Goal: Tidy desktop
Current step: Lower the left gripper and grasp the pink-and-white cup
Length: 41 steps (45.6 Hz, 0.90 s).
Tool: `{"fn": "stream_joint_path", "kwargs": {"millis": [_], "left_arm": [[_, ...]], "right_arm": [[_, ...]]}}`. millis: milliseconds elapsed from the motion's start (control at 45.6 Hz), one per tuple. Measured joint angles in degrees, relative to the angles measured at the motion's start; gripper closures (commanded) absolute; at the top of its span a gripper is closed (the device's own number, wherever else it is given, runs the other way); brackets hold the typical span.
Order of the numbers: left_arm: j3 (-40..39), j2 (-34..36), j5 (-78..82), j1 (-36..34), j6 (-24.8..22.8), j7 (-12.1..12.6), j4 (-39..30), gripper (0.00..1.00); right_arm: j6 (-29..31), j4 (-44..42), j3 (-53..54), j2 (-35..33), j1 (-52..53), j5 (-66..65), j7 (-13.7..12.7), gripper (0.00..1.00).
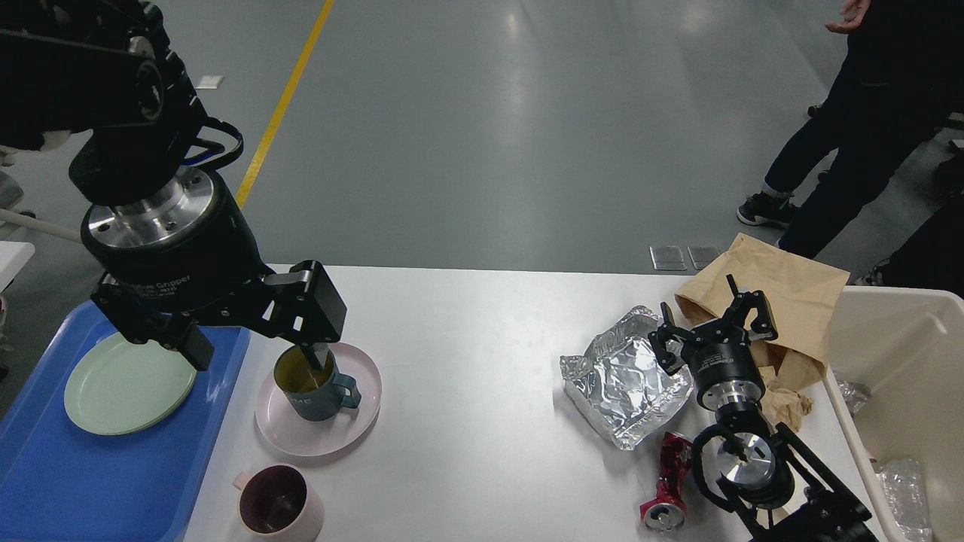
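Left end effector (pixel 248 342) hovers open above the blue mug (pixel 310 391) on the pink plate (pixel 354 421). Right end effector (pixel 712 320) spread wide, empty.

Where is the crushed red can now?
In the head view, the crushed red can lies on the desktop at lower right, just below the foil tray, beside the right arm.

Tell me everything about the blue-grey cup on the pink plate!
The blue-grey mug stands upright on the pink plate, near its back-left part, on the white desktop. It looks like smooth plastic, with a yellowish inside and pale lettering low on its wall. Its handle points right. One finger of the left gripper hangs well above it, only overlapping its mouth in the view; the gripper is not squeezing it.
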Motion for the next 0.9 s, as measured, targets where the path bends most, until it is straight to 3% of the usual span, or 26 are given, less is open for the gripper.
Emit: {"fn": "stream_joint_path", "kwargs": {"millis": [307,504,745,898], "left_arm": [[5.25,4.01,0.21,2.22,4.78,-0.12,0.1,0.07],[5.7,14.25,1.61,12.94,8.61,0.68,0.3,0.11],[0.38,22.99,6.87,33.07,24.27,0.59,0.88,0.11],[-1.17,24.97,10.05,41.64,31.44,0.42,1.31,0.11]], "right_arm": [[0.0,0.0,0.0,-0.03,-0.05,0.0,0.0,0.0],[0.0,0.07,-0.01,-0.02,-0.04,0.01,0.0,0.0],[0.0,0.06,-0.01,-0.03,-0.04,0.0,0.0,0.0],[0.0,0.05,-0.01,-0.03,0.01,0.01,0.0,0.0]]}}
